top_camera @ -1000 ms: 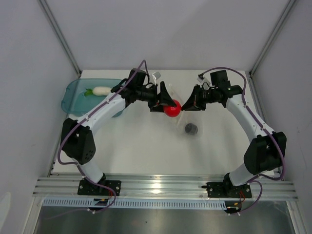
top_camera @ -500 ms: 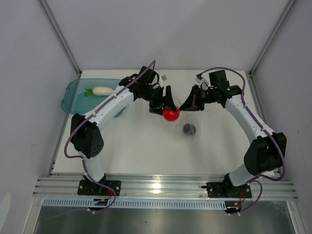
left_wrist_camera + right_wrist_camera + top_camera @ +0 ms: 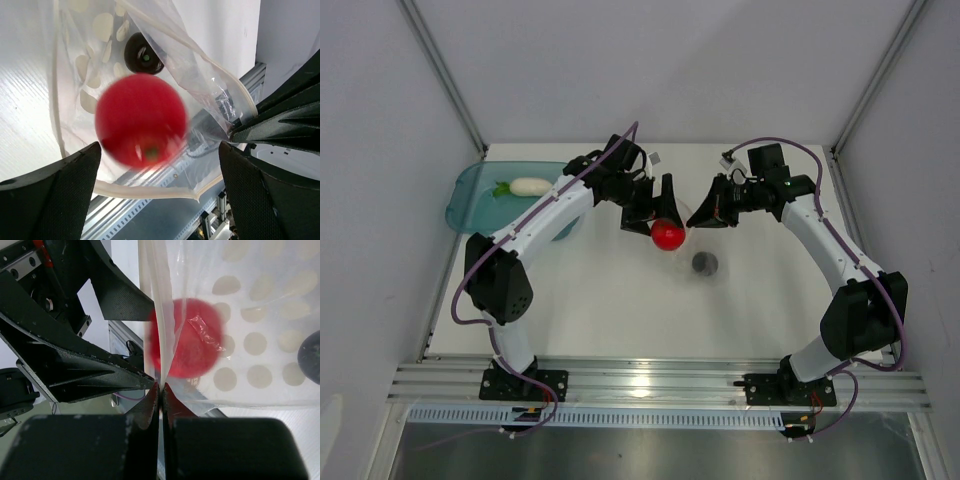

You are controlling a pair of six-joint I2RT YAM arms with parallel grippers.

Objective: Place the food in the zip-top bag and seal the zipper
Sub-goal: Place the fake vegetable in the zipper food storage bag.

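Tomato (image 3: 141, 120) red, round, blurry; bag (image 3: 200, 75) clr, crinkly.

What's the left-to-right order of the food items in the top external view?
white radish → red tomato → dark round piece

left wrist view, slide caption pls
Blurred red tomato framed by the open left pincer at the zip-top bag mouth, dark round piece already inside
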